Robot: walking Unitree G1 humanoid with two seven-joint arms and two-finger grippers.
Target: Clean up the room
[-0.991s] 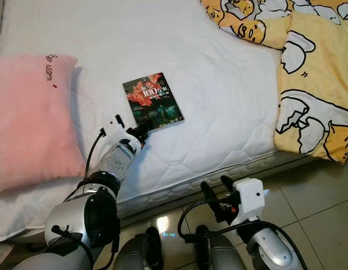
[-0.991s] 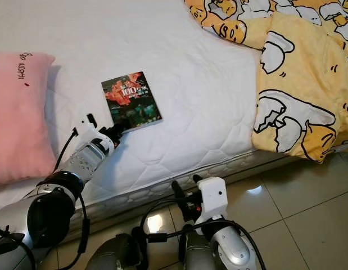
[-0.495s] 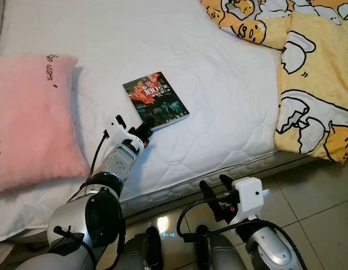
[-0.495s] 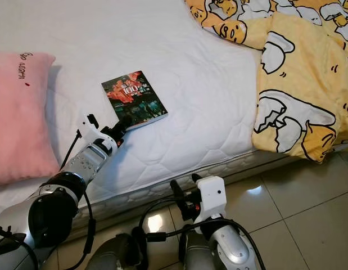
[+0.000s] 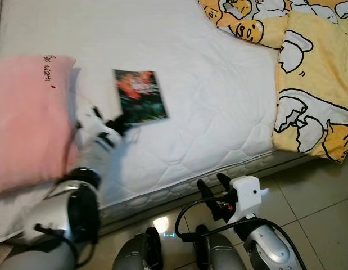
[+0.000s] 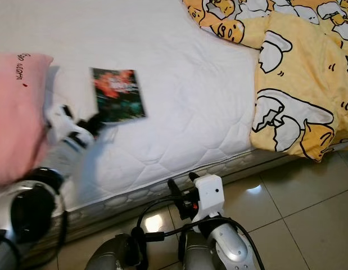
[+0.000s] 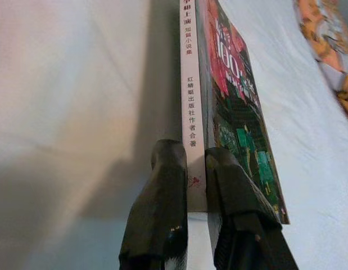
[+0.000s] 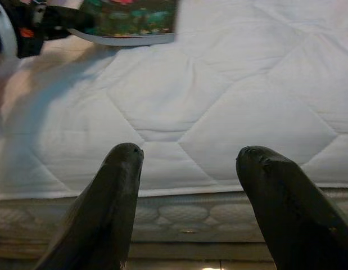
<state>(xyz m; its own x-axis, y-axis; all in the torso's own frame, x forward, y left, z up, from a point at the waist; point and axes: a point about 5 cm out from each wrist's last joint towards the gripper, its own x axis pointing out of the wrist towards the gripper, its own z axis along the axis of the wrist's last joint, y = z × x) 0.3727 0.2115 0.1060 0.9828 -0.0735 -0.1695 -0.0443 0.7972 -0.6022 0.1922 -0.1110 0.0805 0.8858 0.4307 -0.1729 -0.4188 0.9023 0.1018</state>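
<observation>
The left gripper (image 7: 195, 185) pinched the book (image 5: 139, 95) by its spine end, 1 finger on each face, probably so the thin volume could be raised off the mattress (image 5: 218, 101) without sliding. The book sat just beyond the fingertips, above the white quilting near the pink pillow (image 5: 25, 118), apparently lifted, though blur left that uncertain. The right gripper (image 8: 193, 185) hung low by the bed's edge over the tiled floor (image 5: 320, 197), its 2 fingers spread wide and holding nothing. The yellow blanket (image 5: 311, 84) lay bunched well apart from the book.
</observation>
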